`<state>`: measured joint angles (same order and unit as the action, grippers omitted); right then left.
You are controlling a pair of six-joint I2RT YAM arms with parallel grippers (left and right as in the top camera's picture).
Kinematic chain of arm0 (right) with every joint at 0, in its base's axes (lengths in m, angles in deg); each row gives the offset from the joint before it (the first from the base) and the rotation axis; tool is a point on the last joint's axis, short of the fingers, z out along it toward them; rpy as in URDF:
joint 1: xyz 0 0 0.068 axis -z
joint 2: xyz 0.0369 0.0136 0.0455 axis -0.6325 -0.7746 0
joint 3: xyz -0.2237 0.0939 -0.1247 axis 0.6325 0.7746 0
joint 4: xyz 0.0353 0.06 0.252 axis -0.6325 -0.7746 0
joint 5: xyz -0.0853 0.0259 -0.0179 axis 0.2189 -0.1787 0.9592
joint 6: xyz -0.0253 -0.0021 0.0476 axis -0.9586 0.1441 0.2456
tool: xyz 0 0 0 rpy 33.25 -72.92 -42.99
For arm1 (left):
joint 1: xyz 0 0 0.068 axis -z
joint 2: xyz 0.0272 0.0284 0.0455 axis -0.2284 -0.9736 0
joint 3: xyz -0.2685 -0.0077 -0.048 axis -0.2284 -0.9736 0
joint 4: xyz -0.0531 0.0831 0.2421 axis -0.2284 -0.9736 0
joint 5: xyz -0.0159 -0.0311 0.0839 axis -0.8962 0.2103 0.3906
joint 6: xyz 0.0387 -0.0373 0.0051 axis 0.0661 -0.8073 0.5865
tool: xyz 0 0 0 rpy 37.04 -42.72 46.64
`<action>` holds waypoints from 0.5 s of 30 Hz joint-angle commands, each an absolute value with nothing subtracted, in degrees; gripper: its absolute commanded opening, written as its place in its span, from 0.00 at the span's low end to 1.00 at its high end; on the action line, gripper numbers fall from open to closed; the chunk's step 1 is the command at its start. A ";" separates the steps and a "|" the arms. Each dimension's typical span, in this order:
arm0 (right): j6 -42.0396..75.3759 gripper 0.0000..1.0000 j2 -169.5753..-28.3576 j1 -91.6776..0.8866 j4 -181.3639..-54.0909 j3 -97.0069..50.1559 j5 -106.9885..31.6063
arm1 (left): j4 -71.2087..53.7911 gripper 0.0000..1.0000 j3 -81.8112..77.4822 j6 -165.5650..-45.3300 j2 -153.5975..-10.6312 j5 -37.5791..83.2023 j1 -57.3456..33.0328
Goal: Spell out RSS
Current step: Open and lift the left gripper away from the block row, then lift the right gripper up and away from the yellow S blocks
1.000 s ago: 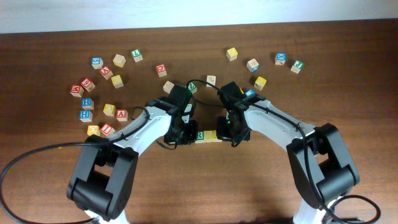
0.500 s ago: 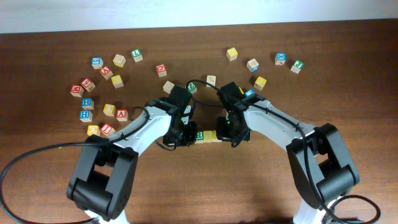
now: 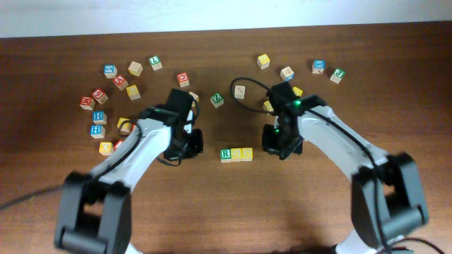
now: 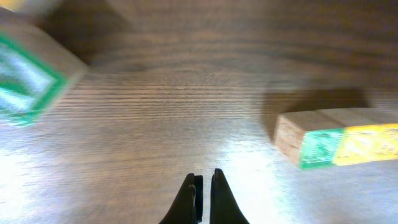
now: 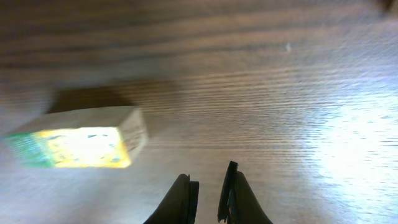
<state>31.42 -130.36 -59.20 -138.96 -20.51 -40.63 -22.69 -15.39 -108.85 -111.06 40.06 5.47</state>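
Observation:
Three small wooden cubes stand in a touching row at the table's middle: the green R cube on the left, then two yellow S cubes. My left gripper is left of the row, apart from it, shut and empty. My right gripper is right of the row, apart from it, nearly shut and empty. The left wrist view shows the row's green end and yellow faces beyond the fingers. The right wrist view shows the yellow faces left of the fingers.
Several loose letter cubes lie at the back left and back right. A green-faced cube and a plain one sit behind the row. A blurred green-bordered cube shows in the left wrist view.
Both grippers have drawn back from the row, the left one to the left, the right one to the right. The three cubes stay together where they were.

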 commanded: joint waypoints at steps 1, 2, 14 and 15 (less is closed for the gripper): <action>29.13 0.17 -124.92 -59.29 -138.48 -22.17 -39.73 | -23.08 0.00 -15.13 -107.95 -103.65 42.35 4.33; 29.15 0.17 -124.88 -59.31 -137.82 -22.17 -39.73 | -23.08 0.00 -15.13 -107.97 -102.82 42.35 4.25; 30.63 0.08 -135.92 -60.29 -132.62 -21.12 -42.25 | -22.16 0.00 -15.56 -111.45 -107.48 42.31 6.45; 30.63 0.08 -136.35 -60.40 -131.77 -21.12 -43.28 | -21.59 0.00 -15.56 -111.86 -108.75 42.24 7.29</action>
